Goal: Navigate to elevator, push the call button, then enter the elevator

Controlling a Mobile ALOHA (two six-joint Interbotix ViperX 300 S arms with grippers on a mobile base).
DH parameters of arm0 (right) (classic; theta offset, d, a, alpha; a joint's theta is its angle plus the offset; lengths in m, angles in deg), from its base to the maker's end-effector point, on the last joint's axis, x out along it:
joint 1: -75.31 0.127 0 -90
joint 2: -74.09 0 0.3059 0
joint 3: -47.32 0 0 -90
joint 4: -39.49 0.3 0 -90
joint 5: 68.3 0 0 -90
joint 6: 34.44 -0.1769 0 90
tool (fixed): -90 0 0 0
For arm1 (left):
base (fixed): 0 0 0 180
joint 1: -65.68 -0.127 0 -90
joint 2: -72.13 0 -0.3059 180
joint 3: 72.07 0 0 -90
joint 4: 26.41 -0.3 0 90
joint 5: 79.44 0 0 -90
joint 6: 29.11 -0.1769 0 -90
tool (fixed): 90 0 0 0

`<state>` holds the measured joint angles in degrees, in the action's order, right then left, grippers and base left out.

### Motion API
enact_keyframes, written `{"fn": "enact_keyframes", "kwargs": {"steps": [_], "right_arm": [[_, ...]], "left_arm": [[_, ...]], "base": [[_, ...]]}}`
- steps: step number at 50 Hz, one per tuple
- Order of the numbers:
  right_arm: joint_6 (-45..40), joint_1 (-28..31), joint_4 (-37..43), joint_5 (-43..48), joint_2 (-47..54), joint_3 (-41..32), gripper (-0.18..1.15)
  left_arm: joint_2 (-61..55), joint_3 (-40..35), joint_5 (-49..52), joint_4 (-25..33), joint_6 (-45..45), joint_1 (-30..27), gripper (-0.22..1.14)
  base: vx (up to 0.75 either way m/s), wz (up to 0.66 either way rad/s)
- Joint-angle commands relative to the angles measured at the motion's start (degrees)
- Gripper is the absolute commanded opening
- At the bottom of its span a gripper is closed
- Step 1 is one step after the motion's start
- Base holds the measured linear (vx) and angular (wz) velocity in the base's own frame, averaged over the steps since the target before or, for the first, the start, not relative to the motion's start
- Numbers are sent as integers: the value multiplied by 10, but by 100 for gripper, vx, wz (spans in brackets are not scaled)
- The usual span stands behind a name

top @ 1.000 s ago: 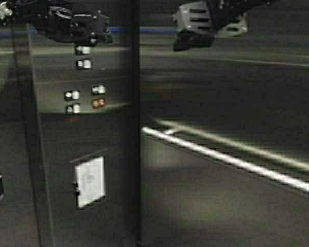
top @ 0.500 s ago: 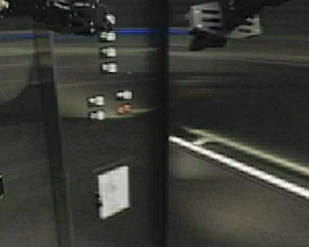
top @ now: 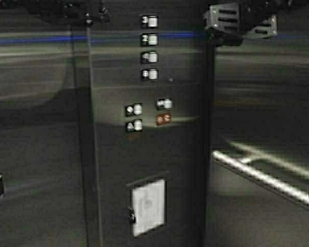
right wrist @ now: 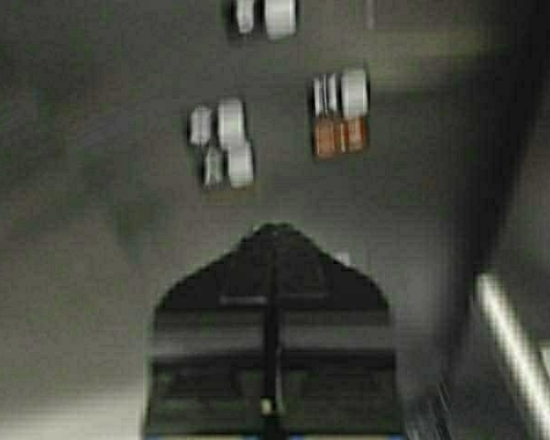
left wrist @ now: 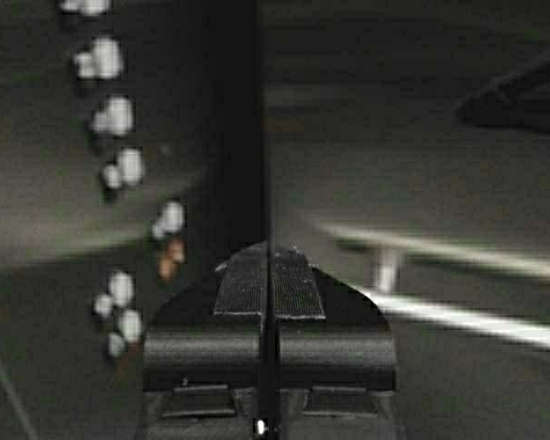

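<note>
Inside the elevator (top: 51,154) now, dark brushed-steel cab walls filling the high view; call button nowhere in sight, presumably back out in the hall. Whole scene slid rightward across the high view over the last second, panel and corner alike, so base driving or turning, not things moving. Reads as the entering step nearly done, only settling inside left.

Handrail (top: 262,177) bright along the right-hand wall, pushed toward the right edge compared with a second back. Cab button panel (top: 149,128) now near centre, a column of floor buttons (top: 149,48) fully in view at top where only two showed earlier, an orange-lit button (top: 163,119) lower down, white placard (top: 148,207) beneath.

Right gripper (right wrist: 271,240) raised high at upper right of the high view, fingers closed together, nothing held, tip pointed toward the panel just beneath the button cluster. Left gripper (left wrist: 268,257) raised at upper left, fingers pressed together too, empty, aimed at the wall corner beside the panel
</note>
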<state>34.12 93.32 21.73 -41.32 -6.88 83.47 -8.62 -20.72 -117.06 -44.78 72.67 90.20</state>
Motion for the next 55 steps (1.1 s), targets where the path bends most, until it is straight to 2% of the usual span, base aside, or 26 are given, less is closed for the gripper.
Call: {"fn": "enact_keyframes", "kwargs": {"steps": [1,14,31,55], "right_arm": [[6,-3,2,57,37,-31,5],[7,-6,-8,166,131,-65,5],[55,-6,-83,330,226,-88,5],[70,21,-94,346,306,-210,5]], "left_arm": [[1,-10,-3,-1,-1,2,3],[4,-5,0,1,2,2,3],[-2,-1,5,3,4,2,3],[-14,2,5,5,5,1,3]], "base": [[18,1],[17,-3],[15,-6],[6,1]]}}
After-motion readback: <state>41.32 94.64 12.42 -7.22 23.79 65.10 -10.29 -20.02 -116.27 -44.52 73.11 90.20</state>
